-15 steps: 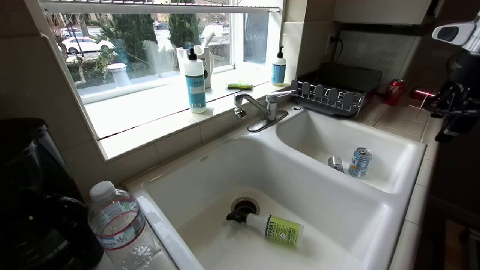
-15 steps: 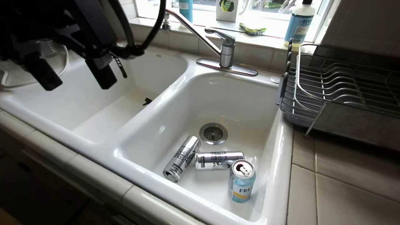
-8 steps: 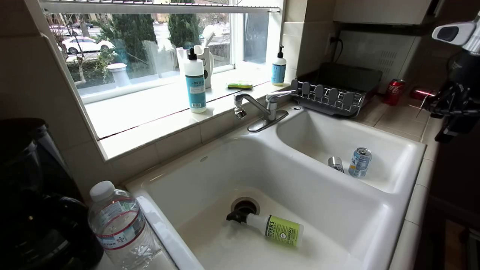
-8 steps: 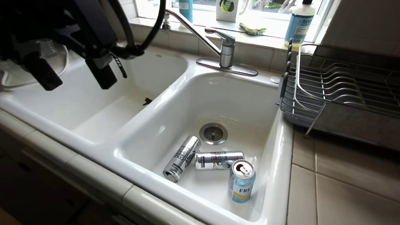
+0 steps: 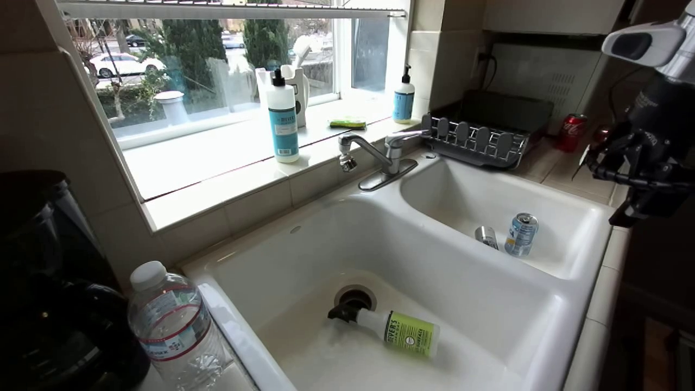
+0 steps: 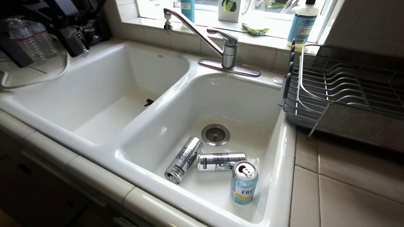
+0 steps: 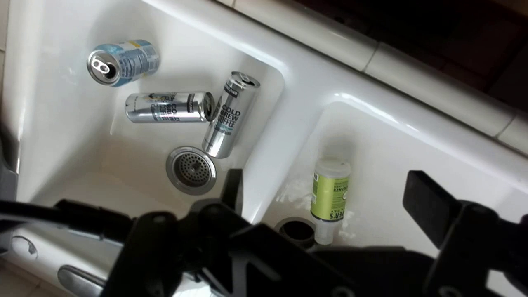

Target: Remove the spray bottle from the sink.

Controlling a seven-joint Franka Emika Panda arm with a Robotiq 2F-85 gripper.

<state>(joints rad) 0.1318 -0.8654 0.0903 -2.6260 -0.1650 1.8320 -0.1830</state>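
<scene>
Since the earlier frame the arm (image 5: 659, 114) has moved: in an exterior view it reaches farther in from the right and a little lower, its lower end showing just beside the front right corner of the small basin (image 5: 564, 222). The spray bottle (image 5: 410, 334) has stayed put, lying on its side inside the sink (image 5: 434, 266), on the floor of the wider side, with its black sprayer head (image 5: 343, 313) at the rim of the drain (image 5: 358, 296) and its base toward the front edge. In an exterior view the gripper (image 6: 48, 57) now shows higher and farther left, against the counter (image 6: 52, 67) beyond the sink's left edge, and clear water bottles (image 6: 23, 36) show more fully behind it; only part of the sprayer head appears past the divider (image 6: 151, 115), the rest of the bottle hidden. Two silver cans (image 6: 217, 162) lie in the small basin and a blue can (image 6: 244, 184) stands near its front right corner. In the wrist view the two fingers (image 7: 429, 206) are spread wide and hold nothing; the spray bottle appears between them, apart from both, its neck just beside the drain and its sprayer head hidden by the gripper.
</scene>
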